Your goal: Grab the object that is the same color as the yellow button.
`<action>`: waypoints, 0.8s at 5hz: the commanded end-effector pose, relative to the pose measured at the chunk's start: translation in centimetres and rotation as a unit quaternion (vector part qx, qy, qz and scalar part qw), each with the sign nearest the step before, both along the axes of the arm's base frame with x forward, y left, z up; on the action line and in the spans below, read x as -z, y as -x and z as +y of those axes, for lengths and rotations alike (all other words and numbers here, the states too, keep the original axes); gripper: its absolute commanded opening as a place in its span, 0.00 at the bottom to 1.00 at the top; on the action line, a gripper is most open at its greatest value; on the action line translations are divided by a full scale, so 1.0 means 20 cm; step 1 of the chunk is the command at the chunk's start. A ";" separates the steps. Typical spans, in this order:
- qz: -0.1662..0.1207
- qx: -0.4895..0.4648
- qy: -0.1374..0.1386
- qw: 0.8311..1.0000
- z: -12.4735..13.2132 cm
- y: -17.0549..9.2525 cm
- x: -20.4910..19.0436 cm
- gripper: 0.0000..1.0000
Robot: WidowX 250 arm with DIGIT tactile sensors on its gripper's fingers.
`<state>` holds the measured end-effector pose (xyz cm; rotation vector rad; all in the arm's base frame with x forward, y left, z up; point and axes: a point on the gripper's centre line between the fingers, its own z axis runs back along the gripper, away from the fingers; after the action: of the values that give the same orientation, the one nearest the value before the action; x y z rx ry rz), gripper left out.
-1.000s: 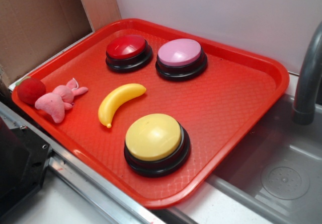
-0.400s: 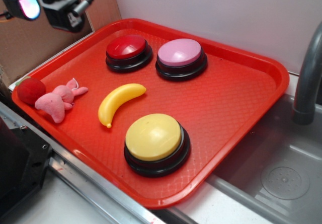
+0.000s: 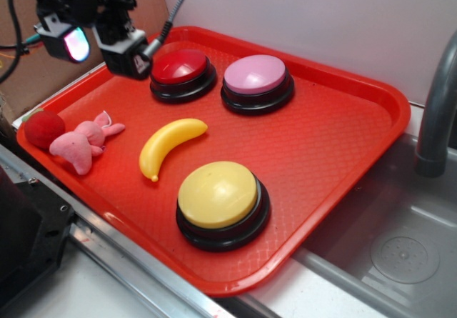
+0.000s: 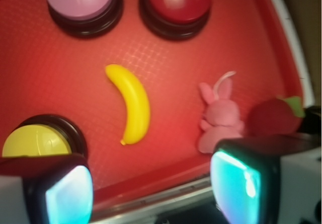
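Note:
A small glossy yellow toy banana (image 3: 168, 145) lies near the middle of the red tray (image 3: 343, 139), curved and untouched. In front of it, to the right, stands the yellow button (image 3: 218, 193), pale yellow on a black base. My gripper (image 3: 100, 50) hangs high over the tray's left side, well above and to the left of the banana, open and empty. In the wrist view the banana (image 4: 133, 103) lies ahead of the gripper (image 4: 153, 191), between its two glowing fingers, with the yellow button (image 4: 32, 141) partly hidden by the left finger.
A red-domed button (image 3: 180, 66) and a pink-domed button (image 3: 255, 75) stand at the tray's back. At the left edge lie a pink plush toy (image 3: 82, 143) and a red ball (image 3: 44, 128). A grey faucet (image 3: 435, 111) and sink (image 3: 400, 246) are on the right.
The gripper has come in from the upper left and moved right and down, over the tray's left side. Nothing on the tray has moved.

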<state>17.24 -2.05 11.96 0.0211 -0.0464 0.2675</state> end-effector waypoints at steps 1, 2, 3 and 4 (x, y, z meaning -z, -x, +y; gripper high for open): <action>-0.024 -0.027 0.011 0.999 0.05 -0.10 0.21 1.00; -0.017 -0.016 0.018 1.000 0.06 -0.13 0.32 1.00; -0.011 0.032 0.032 0.999 0.02 -0.19 0.42 1.00; -0.001 0.056 0.003 0.998 -0.03 -0.21 0.51 1.00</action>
<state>20.22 -2.63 1.01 0.0262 0.0108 0.1709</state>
